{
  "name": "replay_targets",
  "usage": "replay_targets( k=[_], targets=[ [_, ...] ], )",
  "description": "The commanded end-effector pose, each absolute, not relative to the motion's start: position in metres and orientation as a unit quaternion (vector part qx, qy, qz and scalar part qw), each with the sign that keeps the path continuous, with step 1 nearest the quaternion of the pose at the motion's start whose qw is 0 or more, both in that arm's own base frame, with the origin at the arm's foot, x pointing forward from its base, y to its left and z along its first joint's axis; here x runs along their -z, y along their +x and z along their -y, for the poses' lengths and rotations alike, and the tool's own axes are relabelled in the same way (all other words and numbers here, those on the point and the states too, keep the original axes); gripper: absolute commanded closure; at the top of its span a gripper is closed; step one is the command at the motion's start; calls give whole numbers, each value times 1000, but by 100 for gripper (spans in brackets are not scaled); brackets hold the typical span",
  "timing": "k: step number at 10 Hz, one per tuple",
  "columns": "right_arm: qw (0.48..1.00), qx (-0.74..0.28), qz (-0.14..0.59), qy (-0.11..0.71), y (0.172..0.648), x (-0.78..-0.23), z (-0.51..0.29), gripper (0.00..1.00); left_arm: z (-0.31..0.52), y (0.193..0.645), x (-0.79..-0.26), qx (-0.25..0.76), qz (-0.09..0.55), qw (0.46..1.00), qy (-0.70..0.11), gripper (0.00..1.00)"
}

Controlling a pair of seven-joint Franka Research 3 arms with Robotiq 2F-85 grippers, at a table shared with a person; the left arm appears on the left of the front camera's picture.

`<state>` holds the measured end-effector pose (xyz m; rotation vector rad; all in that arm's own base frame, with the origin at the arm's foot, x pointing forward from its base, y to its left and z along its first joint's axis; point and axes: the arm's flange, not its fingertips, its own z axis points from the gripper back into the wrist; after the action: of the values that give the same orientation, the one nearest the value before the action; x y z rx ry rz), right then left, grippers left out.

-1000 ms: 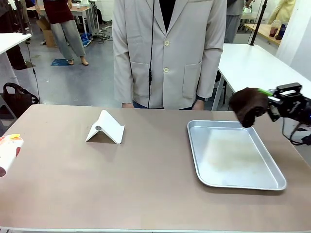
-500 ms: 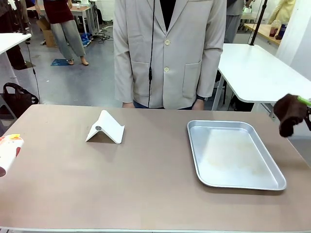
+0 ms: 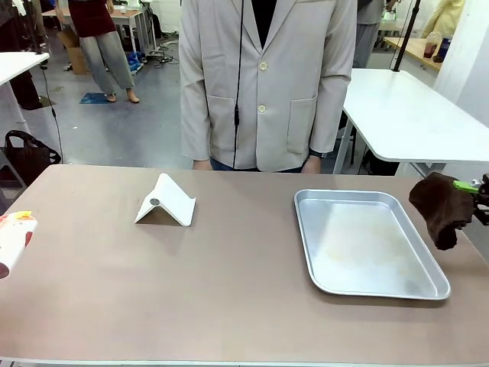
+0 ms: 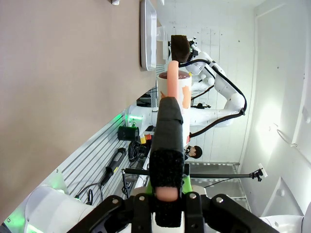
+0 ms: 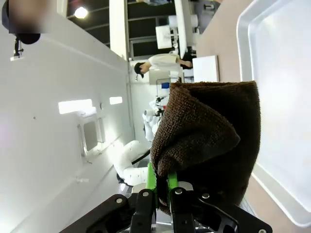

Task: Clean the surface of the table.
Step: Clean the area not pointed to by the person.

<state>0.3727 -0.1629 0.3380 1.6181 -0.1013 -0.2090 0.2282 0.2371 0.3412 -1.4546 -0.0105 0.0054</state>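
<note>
The table (image 3: 229, 290) has a matte taupe-brown top. At its right edge my right gripper (image 3: 467, 186) is shut on a dark brown cloth (image 3: 442, 208), which hangs just off the table beside the metal tray (image 3: 367, 245). In the right wrist view the cloth (image 5: 204, 136) bulges over the gripper (image 5: 163, 180) and hides its tips. At the left edge my left gripper (image 4: 170, 104) is shut on a white container with orange and red print (image 3: 14, 238). The left wrist view looks along the tabletop (image 4: 63, 73) towards the tray (image 4: 148, 34).
A white folded stand (image 3: 164, 201) sits on the far left part of the table. A person in a pale jacket (image 3: 267, 84) stands at the far side with hands partly in sight. White tables (image 3: 405, 107) stand behind.
My right gripper carried the brown cloth from above the tray's far right corner out past the table's right edge, then down and slightly back. The left side has not changed.
</note>
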Motion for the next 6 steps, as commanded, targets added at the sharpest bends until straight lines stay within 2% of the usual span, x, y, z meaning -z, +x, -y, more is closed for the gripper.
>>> replay_targets(
  k=[1, 6],
  targets=[
    [674, 113, 50, 728, 370, -337, 169, 90, -236, 227, -344, -1, 6, 745, -667, 79],
    [674, 113, 50, 728, 370, -337, 169, 90, -236, 227, -344, -1, 6, 745, -667, 79]
  ],
)
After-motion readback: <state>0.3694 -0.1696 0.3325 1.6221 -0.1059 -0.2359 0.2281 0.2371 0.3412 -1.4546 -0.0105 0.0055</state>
